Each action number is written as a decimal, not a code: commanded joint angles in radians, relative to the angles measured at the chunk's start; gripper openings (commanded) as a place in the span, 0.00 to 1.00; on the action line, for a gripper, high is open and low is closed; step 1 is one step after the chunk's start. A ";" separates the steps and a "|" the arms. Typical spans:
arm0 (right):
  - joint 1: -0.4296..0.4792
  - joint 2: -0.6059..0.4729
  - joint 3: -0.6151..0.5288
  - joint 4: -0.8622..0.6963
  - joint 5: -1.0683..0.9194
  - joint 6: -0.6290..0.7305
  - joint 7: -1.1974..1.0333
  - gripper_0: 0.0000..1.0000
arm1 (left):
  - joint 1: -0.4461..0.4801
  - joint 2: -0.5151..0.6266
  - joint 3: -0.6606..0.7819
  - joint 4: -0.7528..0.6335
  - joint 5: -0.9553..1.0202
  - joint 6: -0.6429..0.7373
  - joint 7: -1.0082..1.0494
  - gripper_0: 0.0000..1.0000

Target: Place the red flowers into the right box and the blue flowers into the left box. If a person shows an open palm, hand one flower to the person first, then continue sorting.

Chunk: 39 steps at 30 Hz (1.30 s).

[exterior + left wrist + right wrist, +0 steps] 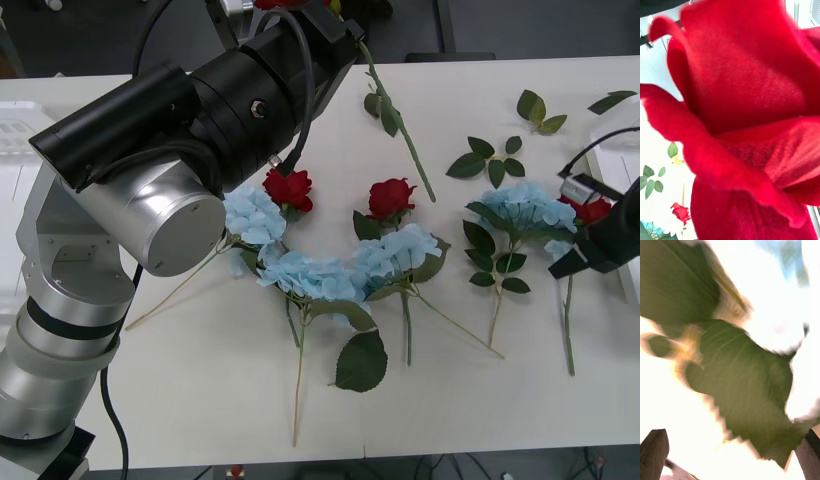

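Note:
My left gripper [300,12] is raised over the table's far side and is shut on a red flower [745,112]. Its petals press close to the left wrist camera, and its stem [400,120] hangs down toward the table. Two more red flowers [288,187] [390,197] lie mid-table among three blue flowers [255,215] [305,275] [395,250]. At the right, another blue flower [525,205] lies beside a red flower [592,210]. My right gripper [598,245] hovers open just above these. A large green leaf [741,382] lies ahead of its fingers [655,450]. The right box [620,140] and left box [15,130] show at the table's ends.
Loose green leaf sprigs [490,160] [540,108] [612,100] lie at the far right of the table. My left arm's big silver and black links [160,190] cover the table's left part. The near strip of the table is bare.

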State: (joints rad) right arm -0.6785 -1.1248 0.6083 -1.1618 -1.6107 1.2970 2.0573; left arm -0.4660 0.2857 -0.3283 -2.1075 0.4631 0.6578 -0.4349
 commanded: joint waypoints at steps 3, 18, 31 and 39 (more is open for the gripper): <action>0.011 -0.053 -0.174 0.065 -0.267 0.122 0.192 0.98 | -0.046 -0.014 -0.011 -0.034 -0.023 -0.017 -0.013 0.00; 0.011 0.039 -0.194 -0.202 -0.580 0.136 0.224 0.97 | -0.046 -0.014 -0.011 -0.034 -0.023 -0.017 -0.013 0.00; -0.016 0.227 -0.194 -0.254 -0.566 0.013 0.193 0.97 | -0.046 -0.014 -0.011 -0.034 -0.023 -0.017 -0.013 0.00; -0.061 0.287 -0.194 -0.265 -0.531 -0.019 0.095 0.36 | -0.046 -0.014 -0.011 -0.034 -0.023 -0.017 -0.013 0.00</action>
State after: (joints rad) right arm -0.6803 -0.8719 0.4296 -1.3938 -2.1498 1.2965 2.2259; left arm -0.4689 0.2857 -0.3283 -2.1075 0.4502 0.6570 -0.4349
